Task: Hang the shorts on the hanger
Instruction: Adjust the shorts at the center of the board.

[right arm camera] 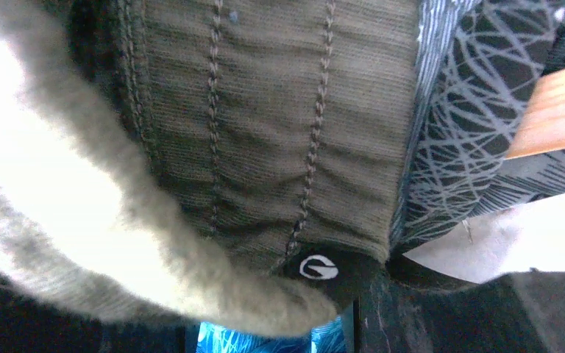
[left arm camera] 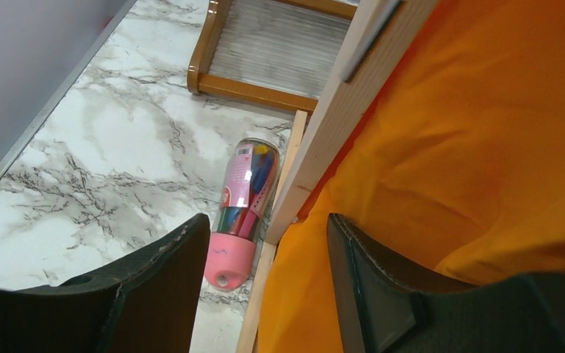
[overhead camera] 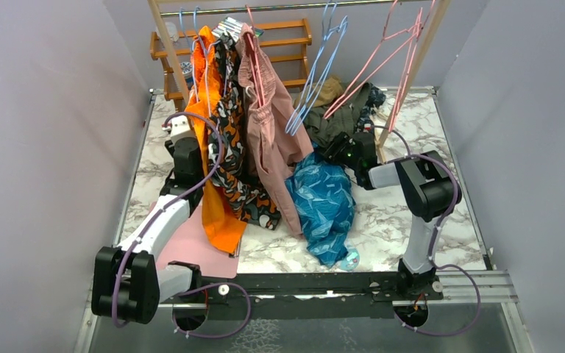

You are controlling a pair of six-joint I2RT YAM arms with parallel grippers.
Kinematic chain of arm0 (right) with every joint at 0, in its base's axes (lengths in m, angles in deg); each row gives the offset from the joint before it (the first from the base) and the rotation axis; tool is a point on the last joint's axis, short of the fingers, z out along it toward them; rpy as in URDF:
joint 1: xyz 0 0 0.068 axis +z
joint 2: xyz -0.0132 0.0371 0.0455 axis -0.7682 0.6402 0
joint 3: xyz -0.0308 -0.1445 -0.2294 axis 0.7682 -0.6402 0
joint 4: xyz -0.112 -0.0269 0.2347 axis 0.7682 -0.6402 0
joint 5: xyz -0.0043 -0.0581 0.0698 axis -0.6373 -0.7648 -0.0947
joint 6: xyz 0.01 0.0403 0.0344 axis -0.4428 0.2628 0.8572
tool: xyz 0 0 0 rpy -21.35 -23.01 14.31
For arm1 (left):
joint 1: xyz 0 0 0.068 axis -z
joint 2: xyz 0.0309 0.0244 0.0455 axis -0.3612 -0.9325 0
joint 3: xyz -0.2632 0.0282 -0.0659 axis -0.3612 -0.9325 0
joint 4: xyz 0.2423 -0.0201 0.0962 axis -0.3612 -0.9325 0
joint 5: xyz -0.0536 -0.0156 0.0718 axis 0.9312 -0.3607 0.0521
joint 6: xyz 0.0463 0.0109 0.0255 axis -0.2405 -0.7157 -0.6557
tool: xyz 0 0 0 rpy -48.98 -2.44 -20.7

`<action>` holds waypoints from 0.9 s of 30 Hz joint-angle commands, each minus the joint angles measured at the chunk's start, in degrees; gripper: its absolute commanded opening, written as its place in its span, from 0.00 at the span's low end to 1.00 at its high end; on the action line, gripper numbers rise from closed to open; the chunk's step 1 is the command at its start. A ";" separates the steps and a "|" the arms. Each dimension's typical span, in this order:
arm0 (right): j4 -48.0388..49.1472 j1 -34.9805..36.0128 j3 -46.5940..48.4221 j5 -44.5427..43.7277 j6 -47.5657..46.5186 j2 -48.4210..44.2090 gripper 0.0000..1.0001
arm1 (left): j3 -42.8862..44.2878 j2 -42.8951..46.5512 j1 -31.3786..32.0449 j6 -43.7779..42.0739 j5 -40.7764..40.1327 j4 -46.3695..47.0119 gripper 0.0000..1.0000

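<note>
Teal shorts (overhead camera: 325, 202) — crumpled — lie on marble table (overhead camera: 386, 220).

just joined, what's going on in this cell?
Two arms are working at a clothes rack. The teal shorts lie bunched on the marble table, not on a hanger yet; the pink hanger hangs empty on the rack. The left hand is open beside the orange garment, holding nothing. The right hand is pressed into the olive clothes just behind the shorts; whether it grips anything can't be told.
</note>
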 commanded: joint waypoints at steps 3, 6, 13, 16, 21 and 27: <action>-5.24 0.04 4.29 -2.46 -2.96 4.89 0.61 | 1.24 -1.81 -1.31 0.80 3.07 2.16 0.62; -5.80 0.08 5.53 -2.22 -3.18 5.59 0.61 | 1.30 -2.43 -1.75 0.94 3.58 2.45 0.62; -6.40 0.08 6.49 -1.03 -3.92 6.65 0.61 | 1.71 -3.36 -2.44 1.07 4.28 2.71 0.61; -6.46 0.08 6.37 0.32 -4.46 6.05 0.61 | 1.66 -2.64 -2.55 1.15 3.67 2.17 0.62; -8.28 0.08 4.33 0.13 -4.94 2.29 0.63 | 3.60 0.31 -2.53 1.68 1.94 -3.59 0.73; -11.73 0.08 -1.07 -1.87 -5.20 -5.93 0.66 | 6.11 7.13 -2.53 5.87 -2.47 -13.96 0.92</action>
